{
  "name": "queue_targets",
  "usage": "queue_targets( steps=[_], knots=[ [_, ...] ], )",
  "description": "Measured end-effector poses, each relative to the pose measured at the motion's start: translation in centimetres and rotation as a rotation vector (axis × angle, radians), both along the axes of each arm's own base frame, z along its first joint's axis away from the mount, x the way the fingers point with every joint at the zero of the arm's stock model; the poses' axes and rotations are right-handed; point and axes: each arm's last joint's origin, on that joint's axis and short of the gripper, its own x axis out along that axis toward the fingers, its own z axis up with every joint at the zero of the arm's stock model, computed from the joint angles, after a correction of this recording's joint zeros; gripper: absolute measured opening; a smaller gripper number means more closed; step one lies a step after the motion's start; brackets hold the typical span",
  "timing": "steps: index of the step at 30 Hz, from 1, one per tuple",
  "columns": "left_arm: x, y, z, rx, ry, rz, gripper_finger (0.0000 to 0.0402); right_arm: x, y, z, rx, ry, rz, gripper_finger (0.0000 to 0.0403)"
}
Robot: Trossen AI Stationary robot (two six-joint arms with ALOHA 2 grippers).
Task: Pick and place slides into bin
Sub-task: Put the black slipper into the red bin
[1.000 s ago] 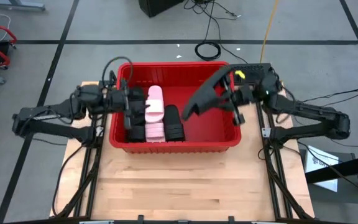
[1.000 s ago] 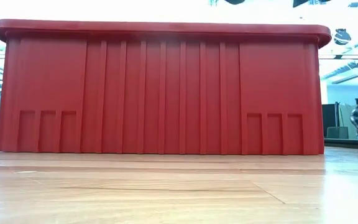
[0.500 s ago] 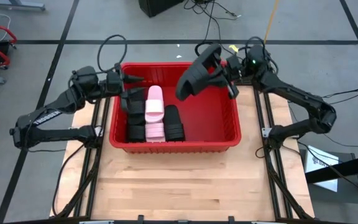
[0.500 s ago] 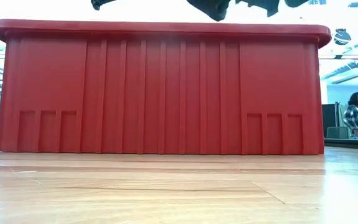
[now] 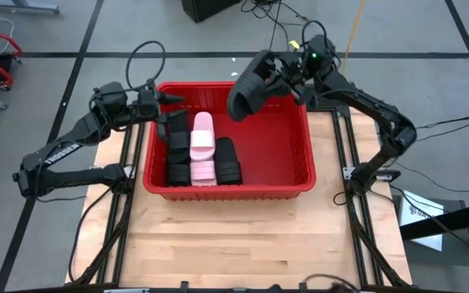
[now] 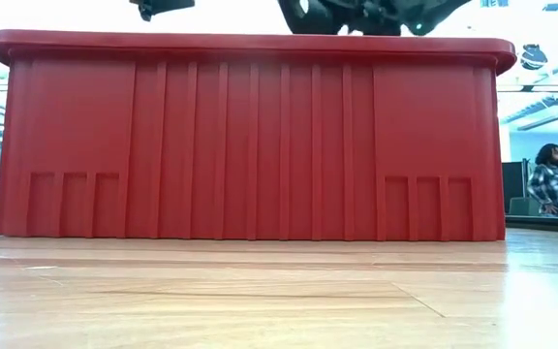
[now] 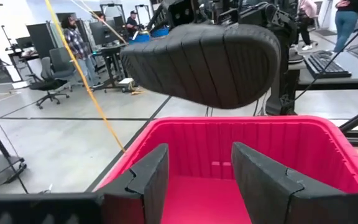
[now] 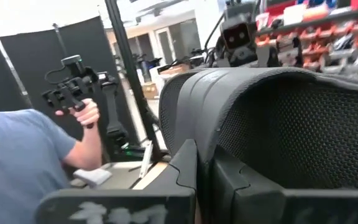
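Observation:
The red bin (image 5: 300, 175) stands at the table's far middle; its front wall fills the low view (image 6: 250, 136). Inside lie several slides: black ones (image 5: 176, 150) at the left, a pale pink pair (image 5: 203, 146), and another black one (image 5: 227, 160). My right gripper (image 5: 287, 77) is shut on a black slide (image 5: 248, 85) above the bin's far rim; its ribbed sole shows in the left wrist view (image 7: 210, 62). My left gripper (image 7: 197, 180) is open and empty over the bin's far left corner (image 5: 169, 99). My right gripper pinches the black slide by the edge of its wide strap (image 8: 197, 124) between its two fingers (image 8: 235, 180). The slide is lifted clear above the bin's far rim, tilted, its sole turned toward the table's left.
Bare wooden table (image 5: 234, 236) lies in front of the bin. Cables (image 5: 275, 63) lie on the floor behind the table. A person in a blue shirt (image 8: 23, 162) stands at the table's near side holding a device; another person (image 6: 550, 179) stands far off at the right.
My right gripper has gone toward the table's far edge and a little left, carrying the black slide from over the bin's right half to above its far rim. My left gripper has moved from over the slides in the bin to the bin's far left corner.

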Motion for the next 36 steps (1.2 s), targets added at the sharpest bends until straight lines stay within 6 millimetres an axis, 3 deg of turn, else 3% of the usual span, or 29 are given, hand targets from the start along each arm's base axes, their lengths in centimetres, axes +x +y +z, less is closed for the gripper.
queue_targets(
  steps=[11,18,27,33,36],
  knots=[
    [-0.4,0.6,0.0,0.000,0.002,0.041,0.0179,2.7,-3.8,-2.4,0.077,0.085,0.108,0.0004],
    [-0.3,0.7,-0.2,-0.006,0.014,0.041,0.0179,2.5,-3.6,-1.0,-0.095,-0.063,0.059,0.0004],
    [-0.3,0.7,-0.3,-0.017,0.026,0.041,0.0179,1.7,-2.7,1.3,-0.267,-0.182,-0.290,0.0004],
    [-0.3,0.7,-0.4,-0.016,0.029,0.041,0.0179,1.2,-0.7,1.9,-0.520,-0.008,-0.806,0.0004],
    [-0.3,0.7,-0.4,-0.019,0.032,0.041,0.0179,0.8,0.1,2.4,-0.534,0.080,-0.908,0.0004]
  ],
)
